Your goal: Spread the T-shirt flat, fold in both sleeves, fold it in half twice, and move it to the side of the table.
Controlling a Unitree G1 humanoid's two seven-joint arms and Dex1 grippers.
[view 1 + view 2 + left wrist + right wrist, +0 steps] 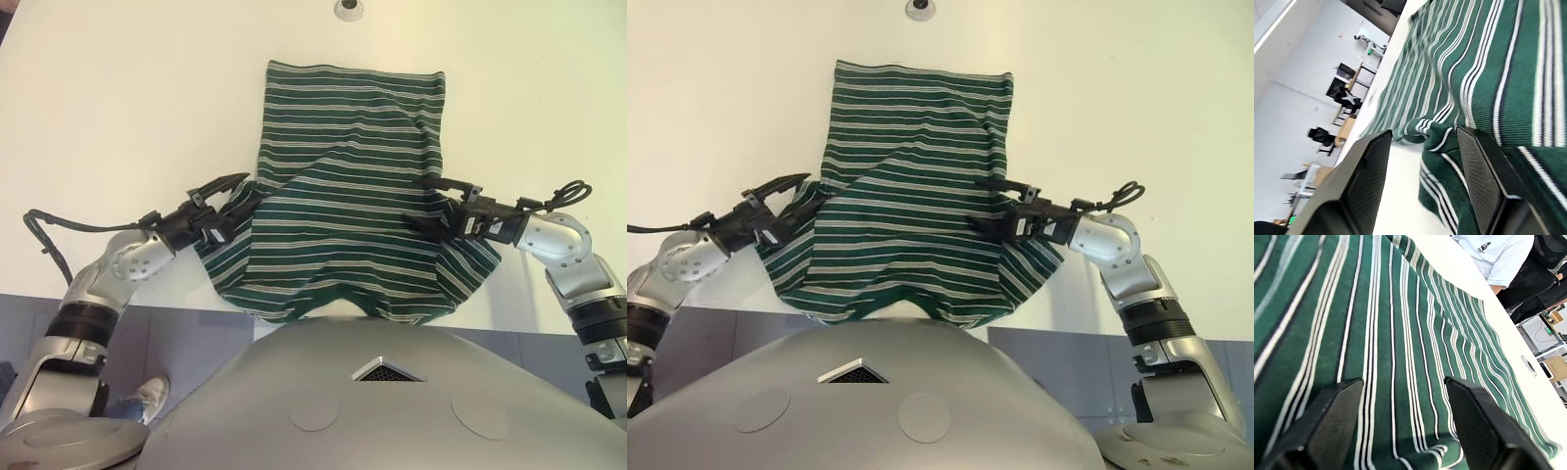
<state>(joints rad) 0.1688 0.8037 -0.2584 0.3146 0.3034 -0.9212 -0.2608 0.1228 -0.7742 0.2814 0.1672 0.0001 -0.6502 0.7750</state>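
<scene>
My left gripper (pixel 235 201) sits at the left edge of the T-shirt (pixel 343 147). Its two fingers are spread apart, with a bunched fold of sleeve and a strip of bare table (pixel 118 98) between them. My right gripper (pixel 416 203) is over the shirt's right side, fingers likewise spread, striped cloth beneath them; I cannot tell whether they touch it. The green striped shirt lies mid-table, its straight end far from me and its near end at the table's near edge
</scene>
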